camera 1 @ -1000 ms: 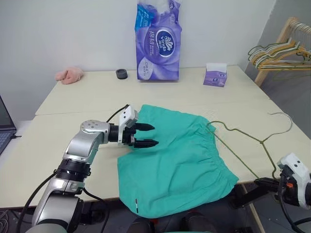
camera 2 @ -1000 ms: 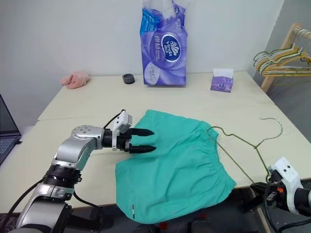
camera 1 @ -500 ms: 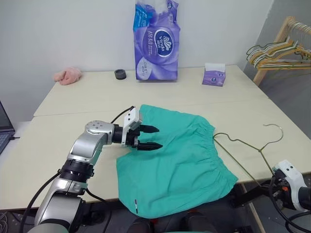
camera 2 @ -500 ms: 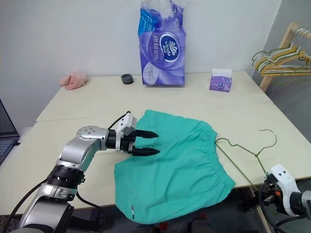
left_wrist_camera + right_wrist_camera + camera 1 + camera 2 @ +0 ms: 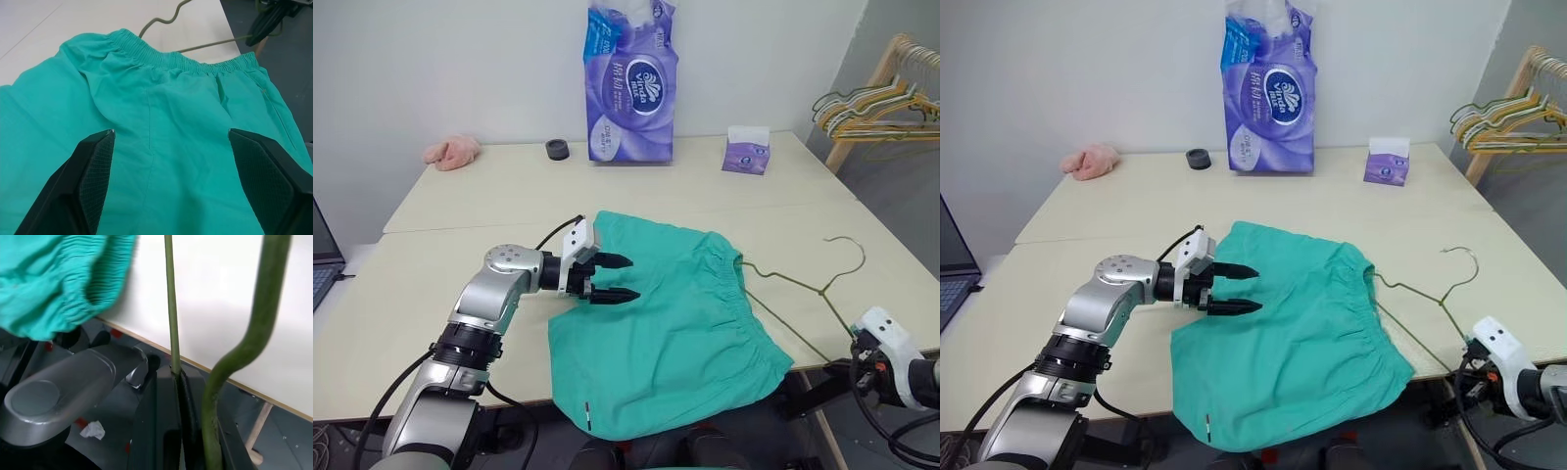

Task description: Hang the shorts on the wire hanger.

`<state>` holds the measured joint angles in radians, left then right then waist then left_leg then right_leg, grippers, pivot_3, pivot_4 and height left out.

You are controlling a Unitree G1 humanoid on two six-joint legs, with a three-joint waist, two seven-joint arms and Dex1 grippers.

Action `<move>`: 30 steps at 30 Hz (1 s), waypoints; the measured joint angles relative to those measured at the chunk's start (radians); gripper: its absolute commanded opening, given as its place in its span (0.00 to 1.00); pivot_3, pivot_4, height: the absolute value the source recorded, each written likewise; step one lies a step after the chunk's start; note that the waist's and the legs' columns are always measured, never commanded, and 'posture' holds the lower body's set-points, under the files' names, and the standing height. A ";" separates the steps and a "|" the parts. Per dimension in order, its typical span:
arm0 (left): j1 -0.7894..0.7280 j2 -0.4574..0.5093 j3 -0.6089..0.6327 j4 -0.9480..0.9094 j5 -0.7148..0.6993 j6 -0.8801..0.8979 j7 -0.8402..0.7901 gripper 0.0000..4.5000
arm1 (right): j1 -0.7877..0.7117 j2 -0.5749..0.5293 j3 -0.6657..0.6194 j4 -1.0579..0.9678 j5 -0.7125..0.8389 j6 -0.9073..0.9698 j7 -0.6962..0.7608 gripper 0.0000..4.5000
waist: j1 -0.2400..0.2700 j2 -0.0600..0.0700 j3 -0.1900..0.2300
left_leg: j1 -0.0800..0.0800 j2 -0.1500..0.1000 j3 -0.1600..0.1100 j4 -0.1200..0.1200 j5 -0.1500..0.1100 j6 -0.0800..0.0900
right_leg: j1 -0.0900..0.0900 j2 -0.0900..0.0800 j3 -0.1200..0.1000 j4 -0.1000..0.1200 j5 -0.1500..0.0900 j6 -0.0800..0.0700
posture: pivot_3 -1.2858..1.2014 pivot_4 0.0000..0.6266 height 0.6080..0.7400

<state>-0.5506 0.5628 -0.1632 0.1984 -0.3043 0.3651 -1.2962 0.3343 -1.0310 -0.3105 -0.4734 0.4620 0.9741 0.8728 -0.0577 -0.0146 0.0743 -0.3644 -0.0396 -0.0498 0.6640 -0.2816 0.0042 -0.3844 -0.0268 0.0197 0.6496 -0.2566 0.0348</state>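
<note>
I see the shorts (image 5: 661,318) lying flat on the desk (image 5: 489,186), near the front edge, with the stretchy waistband on the right side. My left pincer (image 5: 615,277) hangs just over the left part of the shorts. Its two black fingers are spread wide and hold nothing. The left arm reaches in from the left, bent at the elbow, and the pincer points right and a little down, across the cloth toward the waistband. The wire hanger (image 5: 800,287) lies on the desk to the right of the shorts. Its hook is at the far right, and one thin arm of it runs left toward the waistband and seems to slip just under it. My right pincer (image 5: 183,382) is low at the near right corner of the desk, shut tight on the near end of the wire hanger. I think the next move depends on this: the hanger points left at the waistband opening, so the right arm should push it in while the left pincer holds the cloth.
</note>
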 measured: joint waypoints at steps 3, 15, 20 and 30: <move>0.000 0.001 0.000 0.001 0.006 -0.003 0.003 0.87 | 0.010 -0.051 0.020 -0.051 -0.024 -0.016 0.001 0.00 | 0.000 0.000 0.000 | 0.000 0.000 0.000 0.000 0.000 0.000 | 0.000 0.000 0.000 0.000 0.000 0.000 | 0.45 0.09 1.00; -0.003 -0.002 0.000 0.027 0.020 -0.030 0.019 0.87 | -0.211 -0.014 0.163 0.121 -0.038 0.023 -0.038 0.00 | -0.001 -0.001 0.001 | 0.000 0.000 0.000 0.000 0.000 0.000 | 0.000 0.000 0.000 0.000 0.000 0.000 | 0.45 0.09 1.00; -0.019 -0.020 0.000 0.042 0.022 -0.039 0.023 0.87 | -0.350 -0.015 0.233 0.249 -0.019 0.056 0.019 0.00 | -0.002 -0.001 0.001 | 0.000 0.000 0.000 0.000 0.000 0.000 | 0.000 0.000 0.000 0.000 0.002 -0.003 | 0.45 0.09 1.00; -0.043 -0.046 0.009 0.041 0.013 -0.022 0.068 0.87 | -0.526 0.001 0.412 0.338 -0.012 0.083 0.093 0.00 | -0.003 0.000 0.001 | 0.000 0.000 0.000 0.000 0.000 0.000 | -0.001 0.000 0.000 0.000 0.002 -0.003 | 0.46 0.09 1.00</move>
<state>-0.5937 0.5171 -0.1546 0.2398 -0.2910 0.3428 -1.2284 -0.1915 -1.0300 0.1017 -0.1359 0.4496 1.0573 0.9659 -0.0603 -0.0150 0.0751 -0.3647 -0.0394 -0.0502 0.6639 -0.2816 0.0042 -0.3850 -0.0272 0.0195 0.6495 -0.2546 0.0316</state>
